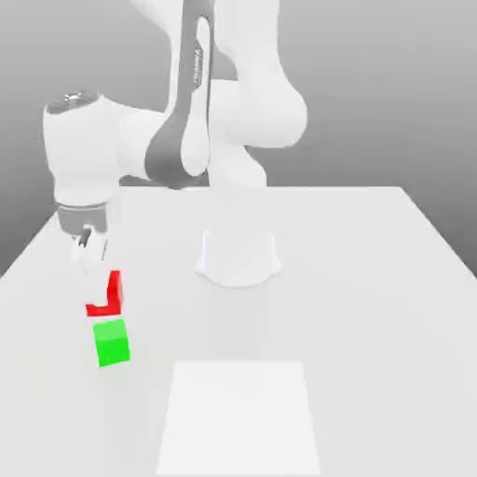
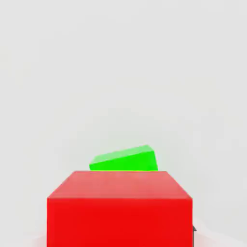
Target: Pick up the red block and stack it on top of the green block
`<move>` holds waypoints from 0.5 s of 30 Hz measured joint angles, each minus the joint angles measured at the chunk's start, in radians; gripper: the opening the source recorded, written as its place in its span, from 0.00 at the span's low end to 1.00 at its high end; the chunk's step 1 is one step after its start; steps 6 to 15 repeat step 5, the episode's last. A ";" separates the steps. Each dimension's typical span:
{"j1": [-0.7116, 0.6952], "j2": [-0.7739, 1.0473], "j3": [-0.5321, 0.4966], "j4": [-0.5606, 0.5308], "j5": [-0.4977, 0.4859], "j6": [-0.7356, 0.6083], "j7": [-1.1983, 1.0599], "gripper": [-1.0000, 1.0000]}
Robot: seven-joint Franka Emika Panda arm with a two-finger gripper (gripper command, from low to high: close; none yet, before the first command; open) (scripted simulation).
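Clamped together on the red block (image 1: 115,291), the gripper (image 1: 99,291) hangs at about eight o'clock in the exterior view, taking the centre of that picture as the middle of the dial. Its pale finger covers part of the block, leaving a bright red strip at the block's three o'clock side and another at its six o'clock side.

From the red block, the green block (image 1: 112,344) lies at six o'clock in the same view, close by, with a narrow pale strip between the two. It sits on the white table (image 1: 373,326), turned a little askew, its top face showing. The red block is not on top of it.

At six o'clock in the exterior view is a plain, brighter white panel (image 1: 239,419), well apart from both blocks. The round base (image 1: 238,261) of the robot stands on the table near the middle of the dial, and the white arm (image 1: 84,154) reaches over towards nine o'clock, then turns down to the gripper.

In the hand view the red block, close to the camera, overlaps the green one, which peeks out beyond its far edge at a slant to it.
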 joint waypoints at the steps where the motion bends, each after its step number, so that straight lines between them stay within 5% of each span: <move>1: 0.008 0.036 0.002 0.001 0.023 0.034 -0.015 0.00; 2: 0.001 0.073 0.014 0.003 0.050 0.069 -0.034 0.00; 3: 0.001 0.093 0.019 0.004 0.065 0.088 -0.045 1.00; 15: 0.003 0.093 0.019 0.004 0.065 0.088 -0.045 1.00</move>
